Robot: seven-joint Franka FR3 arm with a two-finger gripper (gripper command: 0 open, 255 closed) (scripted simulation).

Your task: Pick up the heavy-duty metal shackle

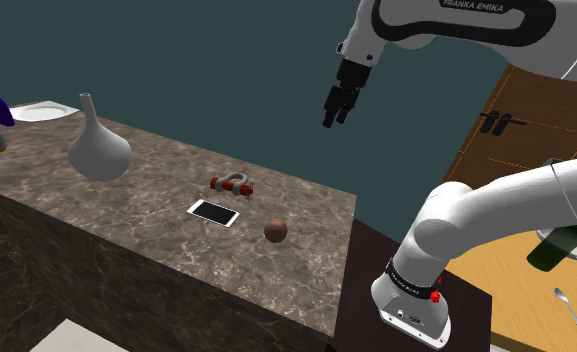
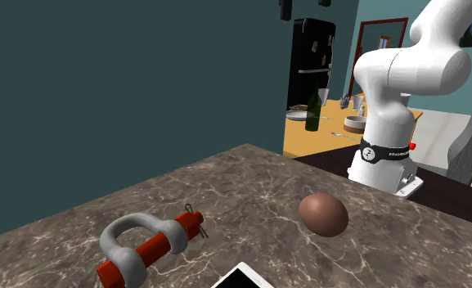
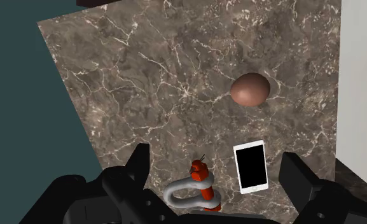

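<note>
Two black fingers (image 3: 139, 167) stand far apart in the wrist view, so the jaws are released: they grasp nothing and touch nothing. In the gap between them, well beneath, lies the shackle (image 3: 191, 191). It is a grey bow closed by a red pin, and it rests flat on the brown marbled bench (image 3: 144, 70). Just beside it, toward the other finger, lies a phone (image 3: 250, 167) with a black screen. Farther off, beyond the phone, sits a brown egg-shaped lump (image 3: 250, 89).

In the shoulder view the jaws hang in the upper part of the frame, right of centre, high over the bench and well apart from everything on it. The shackle lies near the middle of that frame, with the phone just below it and the brown lump to the phone's lower right. A white vase (image 1: 98, 150) stands at the frame's left, well apart from the rest.

The step in hand looks like the approach, with the jaws lined up over the target but not yet lowered. The next move probably calls for a descent that keeps the shackle centred, then a close across the red pin or the bow. The phone lies close on one side, so the finger there needs to land between the two without nudging it. The shackle is probably heavy for its size, so a firm, centred grip seems wise.
</note>
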